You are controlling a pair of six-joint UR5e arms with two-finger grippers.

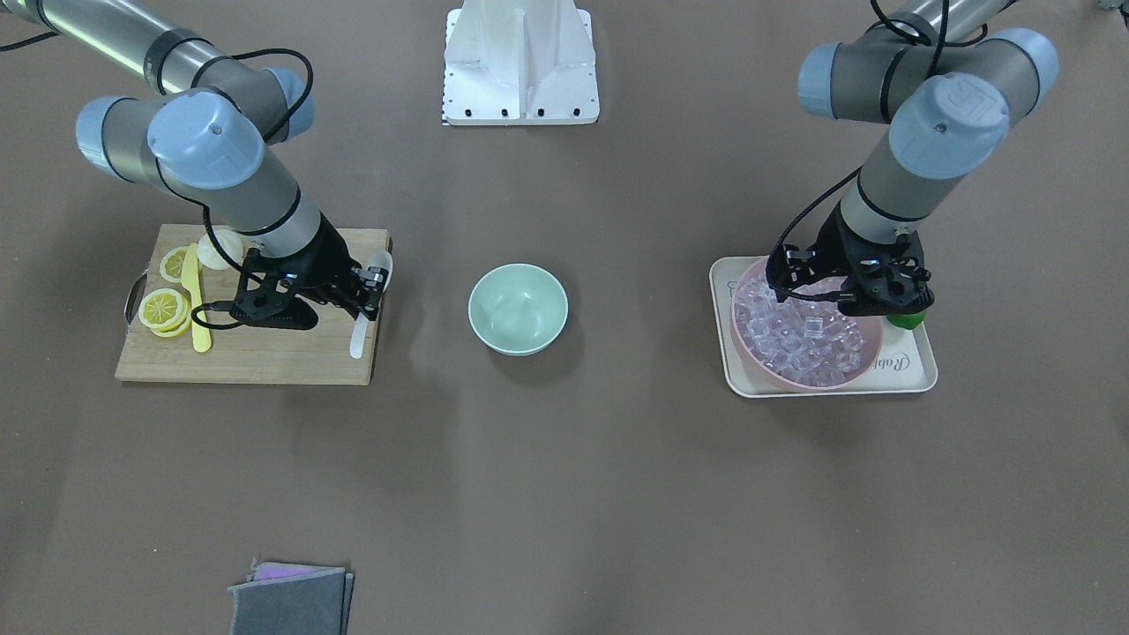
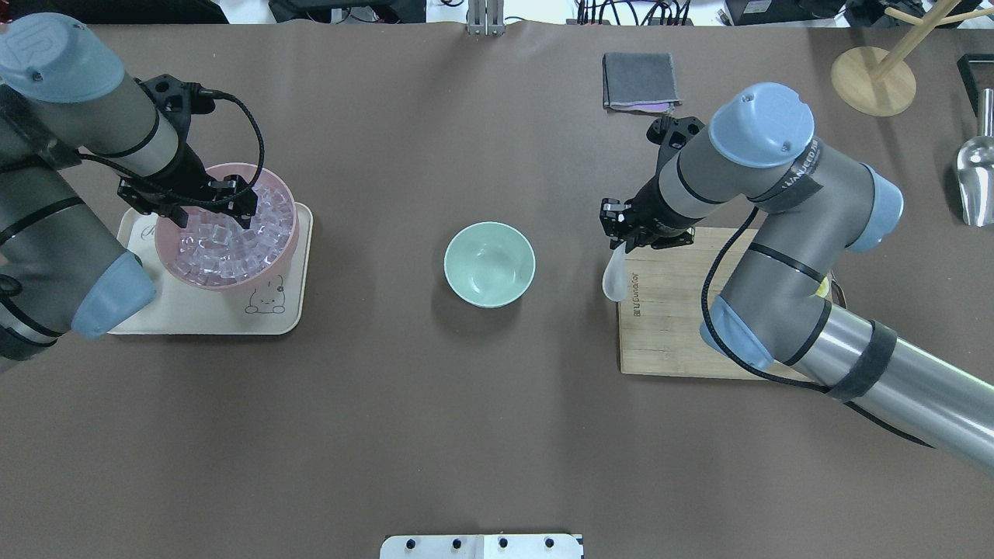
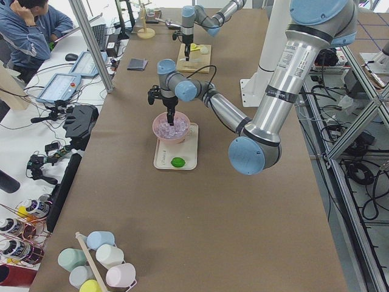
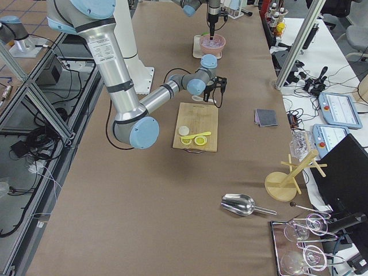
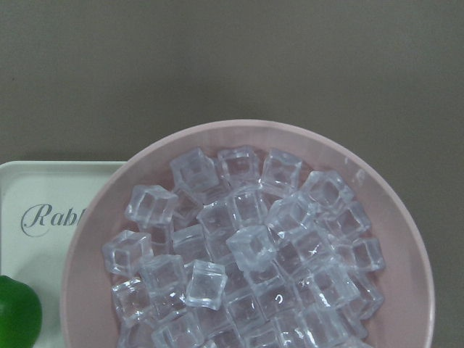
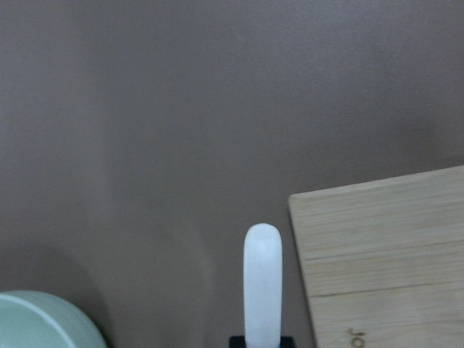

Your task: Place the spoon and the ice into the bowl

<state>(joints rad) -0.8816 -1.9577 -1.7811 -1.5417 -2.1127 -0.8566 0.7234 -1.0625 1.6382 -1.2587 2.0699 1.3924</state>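
1. The spoon (image 2: 614, 281): white, one piece. It is held in the right fingers (image 1: 375, 284), which I read as closed on its handle. My right wrist view shows the handle end poking out ahead of them. It hangs over the edge of the cutting board (image 2: 668, 326) nearest the bowl, seemingly clear of the wood, though I cannot be sure of the gap. The long axis runs toward and away from the robot, scoop on the robot's side.

2. The bowl (image 2: 489, 264): mint green, empty, on the tabletop (image 2: 497, 427) at its middle. It lies sideways off the spoon's axis, toward the robot's left, near but apart. The right arm is the nearer of the two. I judge a sideways carry is called for, then a release over the rim.

3. The ice (image 5: 246, 246): clear cubes heaped in a pink bowl (image 5: 217, 139) on a cream tray (image 2: 202, 318), well apart from the green one and to the robot's left of it. The left fingers (image 2: 221, 203) sit low over the heap. They are open and do not have hold of a cube.
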